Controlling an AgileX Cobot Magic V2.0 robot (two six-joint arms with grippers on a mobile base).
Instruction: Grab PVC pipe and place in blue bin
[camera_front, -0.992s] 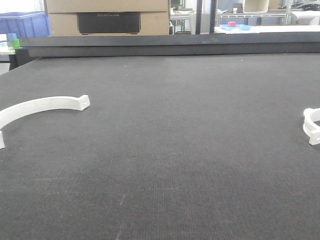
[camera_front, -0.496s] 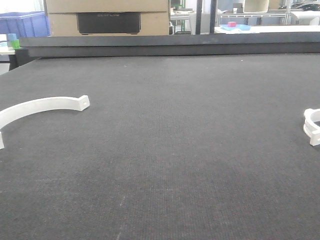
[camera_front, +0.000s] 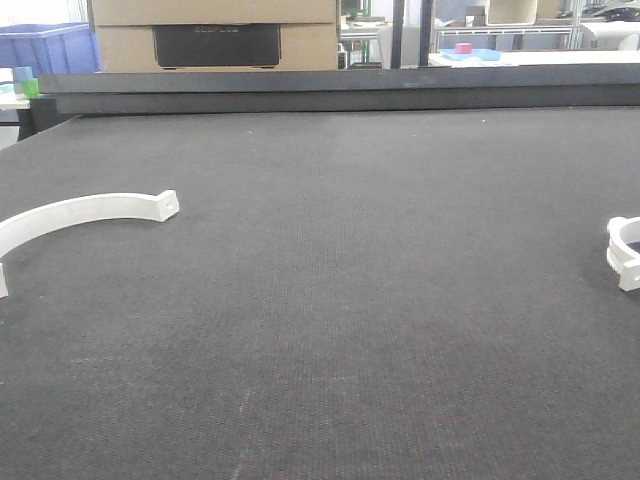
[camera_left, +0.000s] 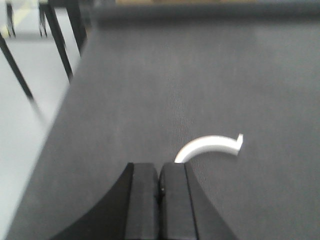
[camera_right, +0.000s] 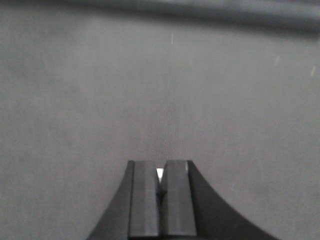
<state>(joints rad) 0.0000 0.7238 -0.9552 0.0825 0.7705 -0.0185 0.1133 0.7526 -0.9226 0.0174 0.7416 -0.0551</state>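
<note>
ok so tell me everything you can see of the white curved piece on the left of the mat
The white curved piece is a plain, matte, plastic-looking half-ring band. Its right end finishes in a small flat tab with what looks like a hole. It lies flat on the dark mat, arched toward the far side, and its left part is cut off by the front view's edge. Only the mat seems to touch it; the left gripper, fingers together, is just behind it.

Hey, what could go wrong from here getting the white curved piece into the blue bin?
The left gripper is shut with the curved piece just ahead; approaching like that could shove it rather than grasp it. The blue bin sits beyond the far edge of the table, so a weak hold on the thin piece might slip on the way.
</note>
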